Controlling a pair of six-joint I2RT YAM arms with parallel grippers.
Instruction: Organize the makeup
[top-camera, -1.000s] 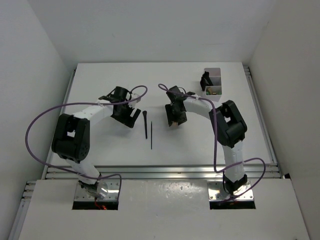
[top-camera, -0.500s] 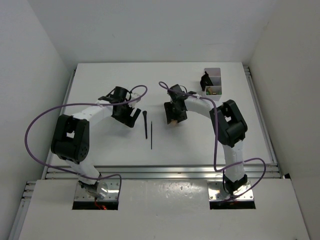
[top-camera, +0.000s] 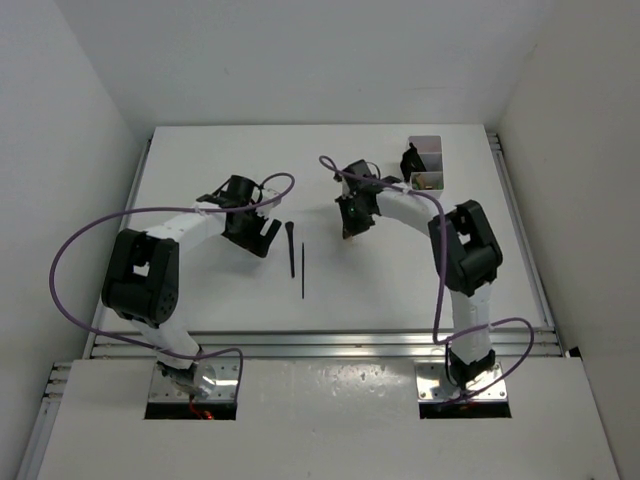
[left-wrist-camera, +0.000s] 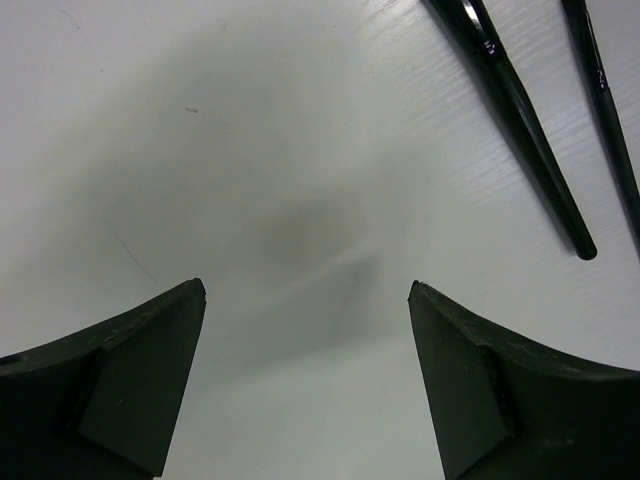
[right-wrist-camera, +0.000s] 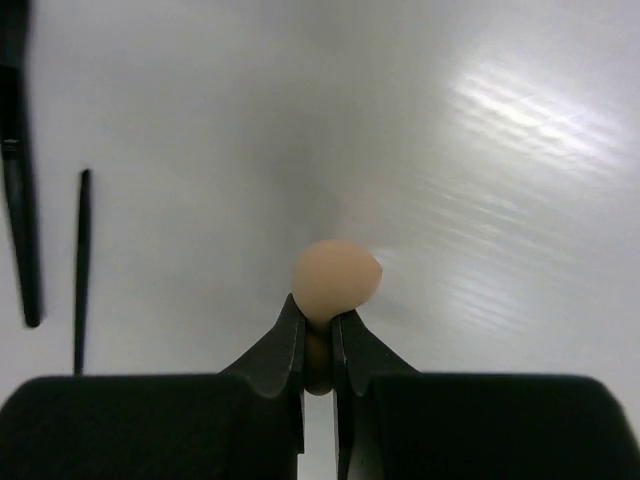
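Pinching a beige sponge (right-wrist-camera: 335, 280) between clenched fingers, the right gripper (right-wrist-camera: 318, 325) hung over the table (top-camera: 200, 200) — left of the box (top-camera: 426, 143). Left gripper (left-wrist-camera: 305, 300) — released, holding nothing, low over the table. Brush (left-wrist-camera: 510, 95) and pencil (left-wrist-camera: 605, 90) lay side by side, just right of it.
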